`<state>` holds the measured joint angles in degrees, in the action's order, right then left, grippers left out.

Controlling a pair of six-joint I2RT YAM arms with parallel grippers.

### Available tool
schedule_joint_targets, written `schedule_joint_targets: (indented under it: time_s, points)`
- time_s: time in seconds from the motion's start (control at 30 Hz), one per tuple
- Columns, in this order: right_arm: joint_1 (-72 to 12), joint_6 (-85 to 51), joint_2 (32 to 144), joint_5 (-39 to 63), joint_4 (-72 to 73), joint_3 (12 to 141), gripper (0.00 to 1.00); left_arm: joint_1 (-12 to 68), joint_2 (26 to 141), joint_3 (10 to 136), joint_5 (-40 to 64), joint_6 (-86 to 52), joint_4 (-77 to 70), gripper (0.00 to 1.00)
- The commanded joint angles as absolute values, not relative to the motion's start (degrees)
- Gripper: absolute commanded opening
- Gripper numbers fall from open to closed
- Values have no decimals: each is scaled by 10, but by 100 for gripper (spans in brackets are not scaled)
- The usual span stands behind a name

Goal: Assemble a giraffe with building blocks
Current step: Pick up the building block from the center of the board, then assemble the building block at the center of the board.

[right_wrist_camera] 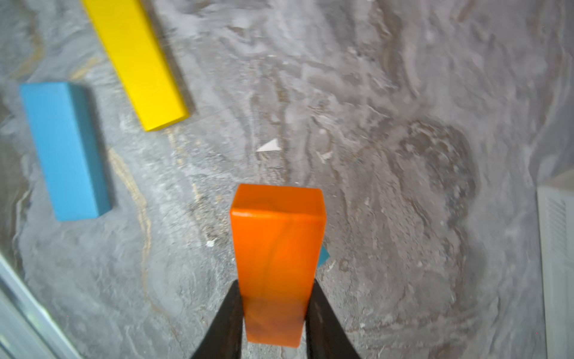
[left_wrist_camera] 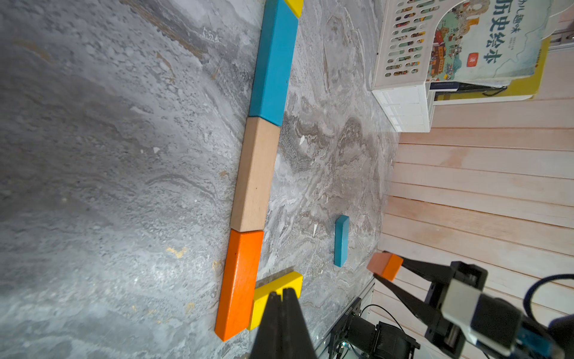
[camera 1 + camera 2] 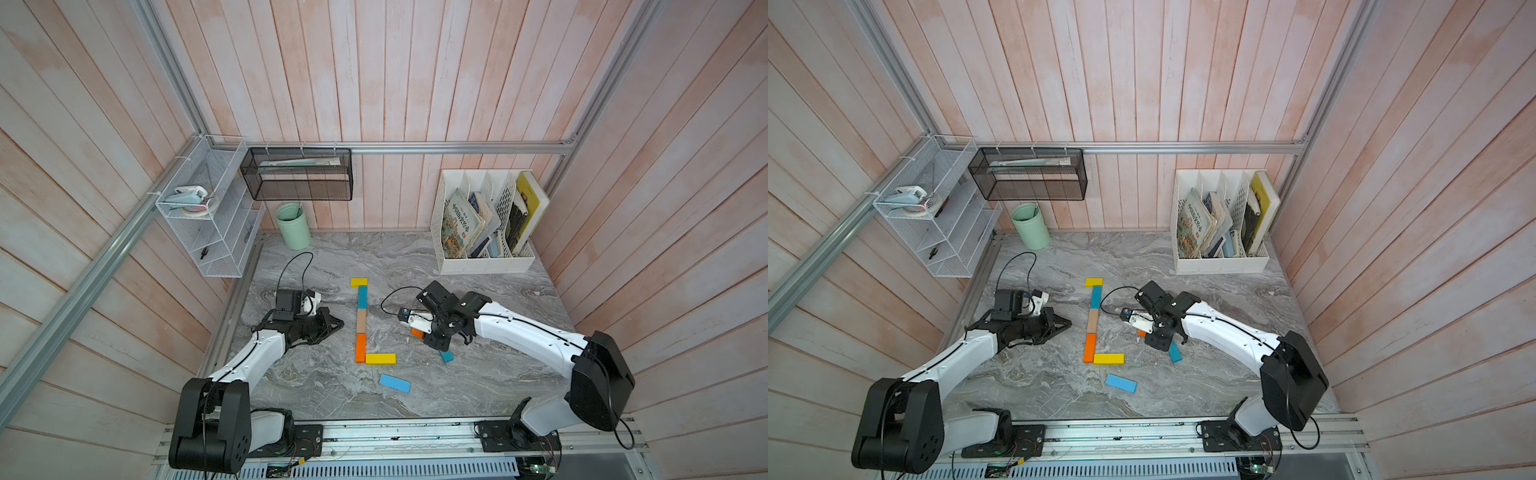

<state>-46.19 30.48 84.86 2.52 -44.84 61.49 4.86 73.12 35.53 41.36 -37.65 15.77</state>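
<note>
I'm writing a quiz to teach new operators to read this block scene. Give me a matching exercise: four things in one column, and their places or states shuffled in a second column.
Things:
A. tan block
B. light blue block
C. left hand
D. right hand

Places or states:
1. shut on the held orange block
2. lying alone, touching no other block
3. shut, holding nothing
4. between the teal block and the laid orange block, touching both

Pairs: A-4, B-2, C-3, D-1
</note>
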Motion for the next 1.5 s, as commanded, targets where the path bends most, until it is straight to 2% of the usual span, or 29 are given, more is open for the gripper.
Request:
schedule_joint_targets:
  time_s: [0.0,0.13,0.4,0.6,1.47]
  points:
    - [-468,412,842,137,-471,600,0,46,731,365,401,-373,162,0]
    - [-470,416,901,192,-530,638,0,46,728,362,398,-380,159,0]
    - [-518,393,1038,4,-578,693,0,46,721,361,392,-380,162,0]
    - [-519,374,1079,-47,-569,723,0,46,720,359,391,-374,165,0]
    - [-558,378,1141,-28,-561,783,0,46,724,352,393,-370,159,0]
